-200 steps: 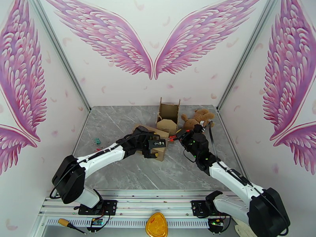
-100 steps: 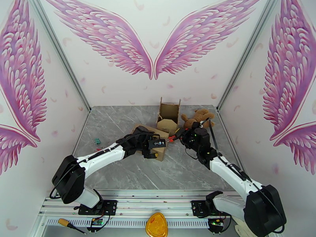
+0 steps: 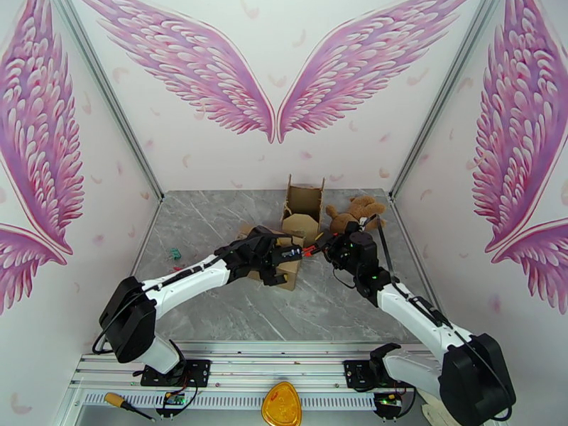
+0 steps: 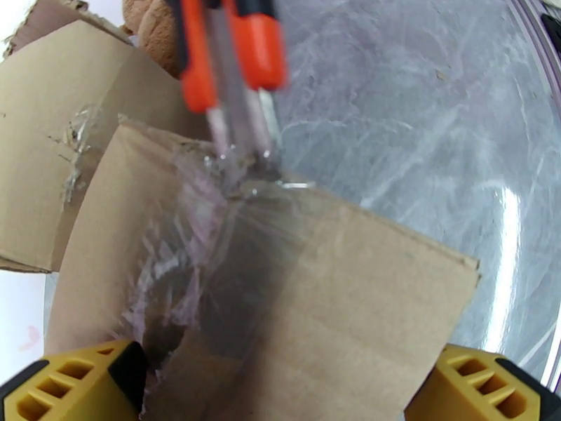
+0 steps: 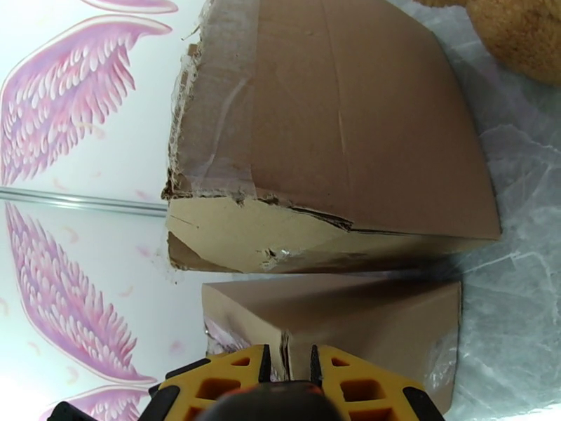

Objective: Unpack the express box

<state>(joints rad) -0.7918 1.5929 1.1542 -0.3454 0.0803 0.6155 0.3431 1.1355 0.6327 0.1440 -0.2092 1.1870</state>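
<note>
A small taped cardboard express box [image 3: 289,276] lies mid-table. My left gripper [image 3: 282,258] is shut on it; in the left wrist view its yellow fingertips [image 4: 70,387] straddle the box [image 4: 336,296]. My right gripper [image 3: 328,246] is shut on an orange-handled cutter [image 3: 310,250]. The cutter [image 4: 235,43] comes in from the far side, and its blade tip meets the clear tape at the box's top edge. In the right wrist view the yellow fingers [image 5: 231,370] hold the cutter's handle [image 5: 270,403], with the thin blade pressed on the box [image 5: 365,317].
An opened, taller cardboard box [image 3: 303,201] stands just behind, with a brown teddy bear [image 3: 357,209] to its right. A small green item [image 3: 172,253] lies at the table's left. A screwdriver [image 3: 121,402] and a yellow piece [image 3: 282,405] rest on the front rail.
My right gripper has stayed in about the same place, keeping the cutter's tip at the box. My left arm has shifted a little to the right with the box.
</note>
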